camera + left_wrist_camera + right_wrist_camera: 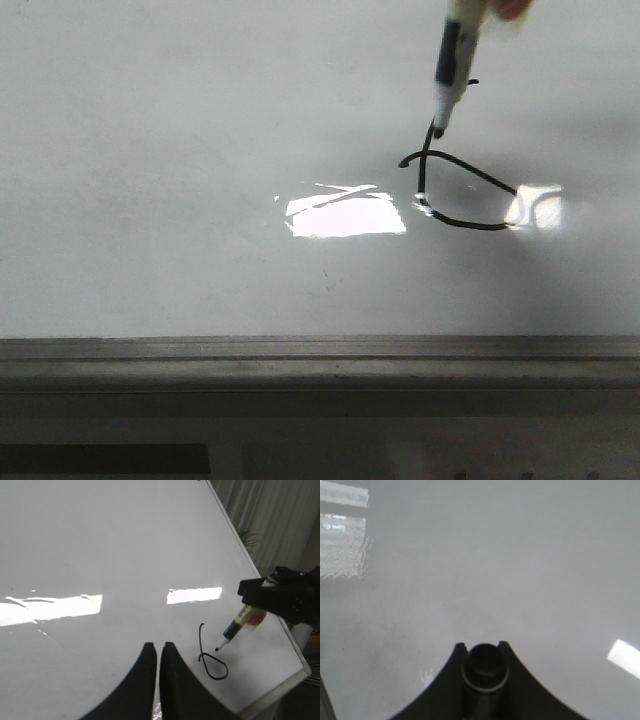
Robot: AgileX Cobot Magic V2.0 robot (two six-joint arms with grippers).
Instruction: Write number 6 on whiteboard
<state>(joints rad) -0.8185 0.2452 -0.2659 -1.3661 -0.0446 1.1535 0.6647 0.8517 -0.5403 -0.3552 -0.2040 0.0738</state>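
Observation:
The whiteboard point(180, 130) point(115, 545) point(520, 555) fills each view. On it is the number 6 point(478, 172) point(200, 639), a thin black line with a curved stem and a flattened loop. A white-and-black marker point(452, 60) point(235, 627) points down at the board, its tip close beside the stem just above the loop; I cannot tell whether the tip touches. My right gripper point(481, 645) point(280, 597) is shut on the marker point(485, 665), seen end-on. My left gripper point(159, 645) hovers over the board beside the 6, shut and empty.
A grey metal edge strip point(320, 350) borders the near side of the board, with a dark ledge point(320, 400) beyond it. Bright glare patches point(345, 212) lie beside the 6. Curtains and a plant point(280, 515) stand past the board's far edge.

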